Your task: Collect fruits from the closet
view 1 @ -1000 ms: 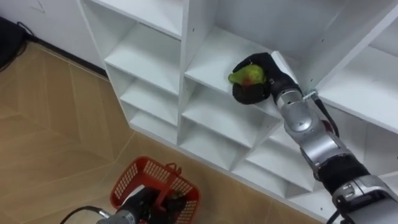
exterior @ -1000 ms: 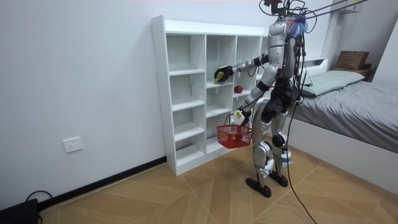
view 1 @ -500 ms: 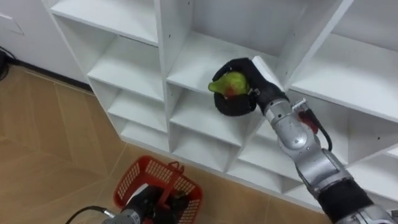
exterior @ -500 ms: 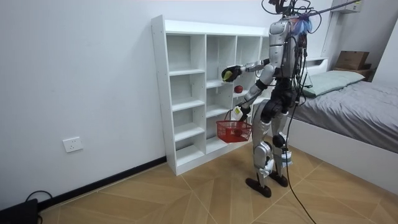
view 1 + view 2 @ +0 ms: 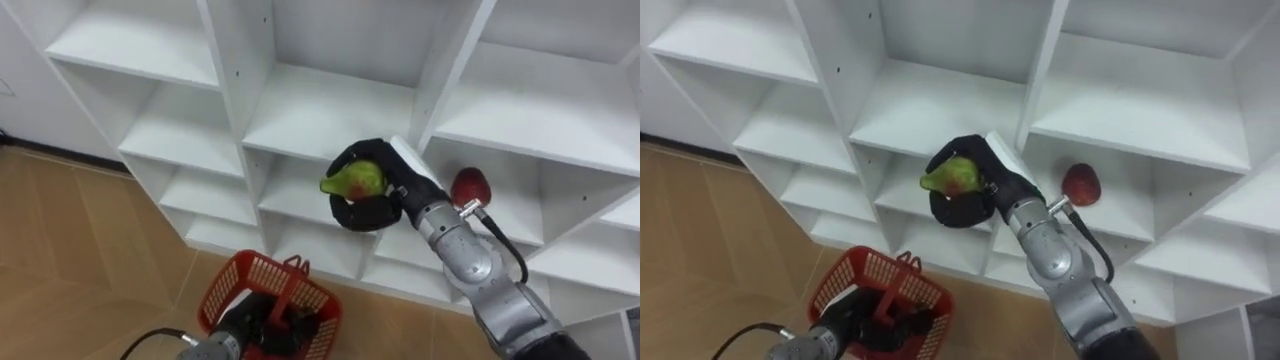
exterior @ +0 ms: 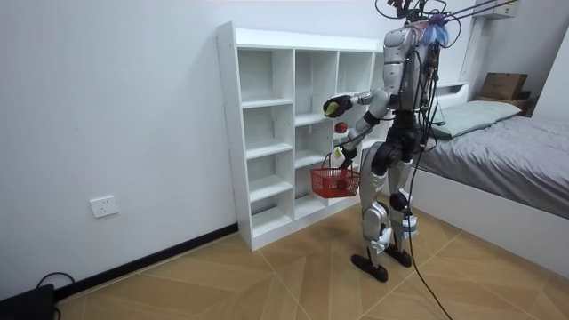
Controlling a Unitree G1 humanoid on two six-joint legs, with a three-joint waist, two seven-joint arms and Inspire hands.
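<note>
Pointed green fruit point(image 5: 352, 180) in right hand point(image 5: 378, 208)

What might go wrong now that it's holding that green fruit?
The green fruit pokes out of the right robot hand, so it might slip and hit the floor. The red basket, hanging from the left robot hand, sits well below and to one side; a drop from here could miss it. The red apple lies on the shelf close to the right arm; a careless swing might knock it off.

Red fruit point(image 5: 471, 186) on white shelf point(image 5: 330, 110)
</note>
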